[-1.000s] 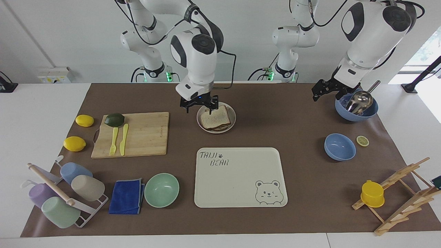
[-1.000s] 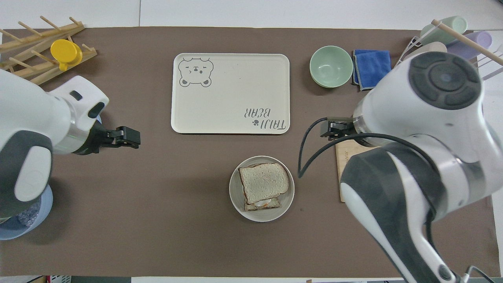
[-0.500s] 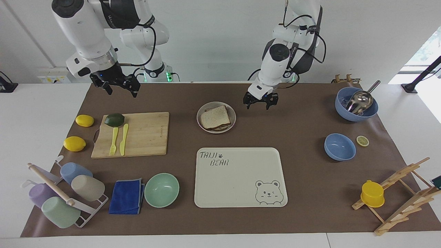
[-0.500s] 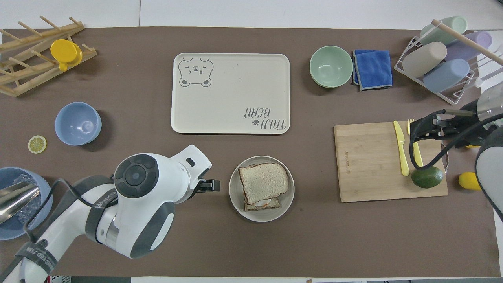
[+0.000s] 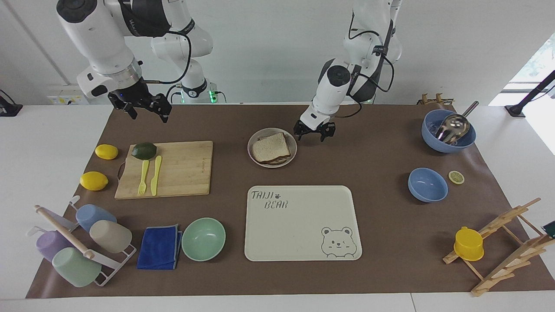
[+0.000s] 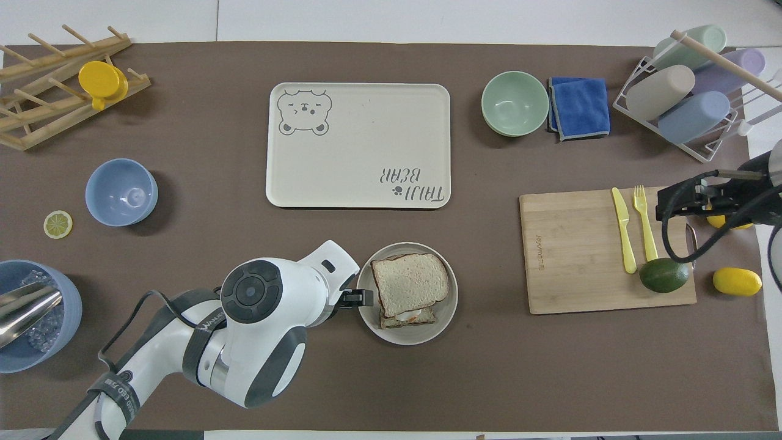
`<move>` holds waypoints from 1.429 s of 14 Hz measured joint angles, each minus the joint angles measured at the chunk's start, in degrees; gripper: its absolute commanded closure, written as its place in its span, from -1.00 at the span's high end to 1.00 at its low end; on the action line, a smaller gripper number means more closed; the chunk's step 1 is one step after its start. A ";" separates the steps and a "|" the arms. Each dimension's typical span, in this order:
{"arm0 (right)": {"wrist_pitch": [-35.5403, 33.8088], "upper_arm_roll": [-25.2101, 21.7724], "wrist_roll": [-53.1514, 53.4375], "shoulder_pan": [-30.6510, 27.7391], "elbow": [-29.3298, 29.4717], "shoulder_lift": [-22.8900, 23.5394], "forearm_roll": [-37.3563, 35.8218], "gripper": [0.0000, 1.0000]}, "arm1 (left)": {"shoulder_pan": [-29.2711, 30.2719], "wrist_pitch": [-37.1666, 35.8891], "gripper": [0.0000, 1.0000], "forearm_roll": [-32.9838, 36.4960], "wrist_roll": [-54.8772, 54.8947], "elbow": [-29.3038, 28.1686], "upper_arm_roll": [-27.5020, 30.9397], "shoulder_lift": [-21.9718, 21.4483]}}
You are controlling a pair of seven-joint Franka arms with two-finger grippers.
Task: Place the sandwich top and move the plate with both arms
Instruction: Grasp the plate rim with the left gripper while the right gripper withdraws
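Observation:
The sandwich top, a pale bread slice with brown crust, lies on a stack of sandwich layers on the small round plate. My left gripper hangs low and open right beside the plate's rim, on the side toward the left arm's end. I cannot tell whether it touches the rim. My right gripper is raised and open with nothing in it, over the cutting board's edge by the yellow fork.
A cream bear tray lies farther from the robots than the plate. The wooden cutting board carries an avocado, fork and knife, with two lemons beside it. A green bowl, blue cloth, cup rack, two blue bowls and a wooden rack ring the mat.
The right gripper left the plate and rose over the cutting board's edge. The left gripper swung in from the blue bowl holding the ladle and came down beside the plate's rim.

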 measured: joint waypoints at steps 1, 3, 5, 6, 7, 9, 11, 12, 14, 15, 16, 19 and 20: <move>0.00 -1.95 -2.48 -0.80 0.41 0.00 0.03 1.00 | -1.24 2.59 0.64 -1.44 -0.01 -0.18 0.05 1.69; 0.04 -0.36 -3.24 -1.95 1.15 0.03 -0.03 1.00 | -2.30 3.71 0.52 -1.78 -0.07 -0.20 0.02 2.90; 0.05 1.28 -3.24 -2.05 2.85 0.34 -0.59 1.00 | -2.62 4.02 0.50 -1.83 -0.11 -0.20 0.06 3.23; 0.05 1.66 -3.24 -2.05 3.72 0.53 -0.63 1.00 | -2.65 4.03 0.44 -1.84 -0.12 -0.20 0.07 3.23; -0.15 1.72 -3.24 -2.06 4.27 0.66 -0.65 1.00 | -2.65 4.04 0.39 -1.84 -0.13 -0.20 0.07 3.23; -1.25 1.56 -3.24 -2.29 5.00 0.97 -0.68 1.00 | -2.65 4.14 0.27 -1.85 -0.13 -0.20 0.09 3.23; -1.34 1.52 -3.25 -2.42 5.11 1.23 -0.68 1.00 | -2.65 4.32 0.18 -1.86 -0.14 -0.20 0.09 3.23; -1.49 1.56 -3.25 -2.42 5.12 1.32 -0.68 1.00 | -2.65 4.43 0.15 -1.89 -0.15 -0.20 0.10 3.23; -2.02 1.54 -3.25 -2.42 5.15 1.38 -0.68 1.00 | -2.68 4.50 -0.04 -2.91 -0.15 -0.20 0.10 3.23; -2.39 1.49 -3.25 -2.42 5.20 1.38 -0.68 1.00 | -2.75 4.52 -0.07 -3.30 -0.15 -0.20 0.09 3.26; -2.83 1.49 -3.25 -2.43 5.25 1.38 -0.68 1.00 | -2.79 4.52 -0.13 -3.48 -0.15 -0.20 0.09 3.40; -3.41 1.59 -3.25 -2.42 5.37 1.38 -0.68 1.00 | -2.82 4.77 -0.29 -3.76 -0.15 -0.20 0.09 4.04; -3.49 1.57 -3.25 -2.44 5.37 1.38 -0.68 1.00 | -2.86 5.28 -0.46 -3.86 -0.15 -0.20 0.06 4.30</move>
